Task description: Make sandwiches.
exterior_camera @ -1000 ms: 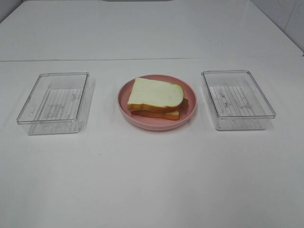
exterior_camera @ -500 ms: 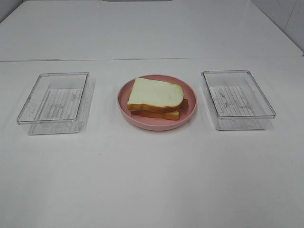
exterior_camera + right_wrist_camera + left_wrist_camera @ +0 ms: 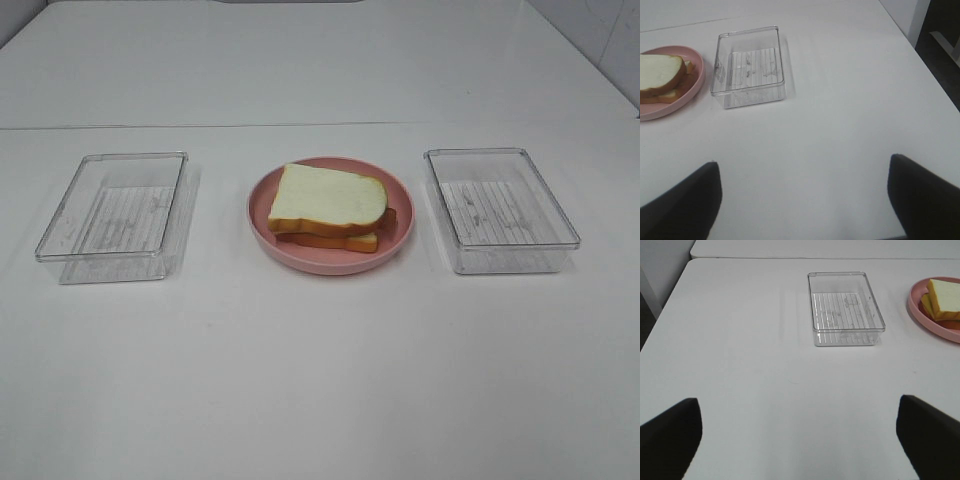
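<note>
Exterior high view shows both arms absent; each wrist view shows jaws spread wide, gripping nothing. Judged from this, the sensible course is retreating clear without nudging anything. White, orange-crusted toy bread-slice sandwiches (image 3: 328,208) sit stacked on the round pink plate (image 3: 262,222) mid-worktop (image 3: 320,380), between two clear plastic trays (image 3: 115,215).

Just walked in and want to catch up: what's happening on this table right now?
Nothing is being handled at the moment. A sandwich sits stacked on a pink plate in the middle of the white table, with an empty clear tray on the left and another on the right. The left gripper and right gripper are both open, back from the items and holding nothing.
</note>
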Motion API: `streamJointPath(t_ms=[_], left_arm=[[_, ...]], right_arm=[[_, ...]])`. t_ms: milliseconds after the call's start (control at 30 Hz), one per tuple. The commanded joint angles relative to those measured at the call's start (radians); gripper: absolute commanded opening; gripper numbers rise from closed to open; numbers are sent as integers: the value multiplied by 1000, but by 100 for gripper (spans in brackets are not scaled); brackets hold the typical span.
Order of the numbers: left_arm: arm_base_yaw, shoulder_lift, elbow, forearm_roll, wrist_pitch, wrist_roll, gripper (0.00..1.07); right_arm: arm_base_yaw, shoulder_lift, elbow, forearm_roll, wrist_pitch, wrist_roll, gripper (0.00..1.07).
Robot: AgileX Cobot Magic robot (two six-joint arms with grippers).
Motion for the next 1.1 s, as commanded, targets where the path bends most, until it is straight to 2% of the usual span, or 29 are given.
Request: streamJointPath(t_ms=[33, 1100], left_arm=[[-3, -20, 6, -8, -15, -3, 98], [-3, -16, 6, -26, -14, 3, 98]], right_arm=[[-1, -18, 1, -4, -14, -10, 86], [-1, -18, 1, -4, -14, -10, 86]])
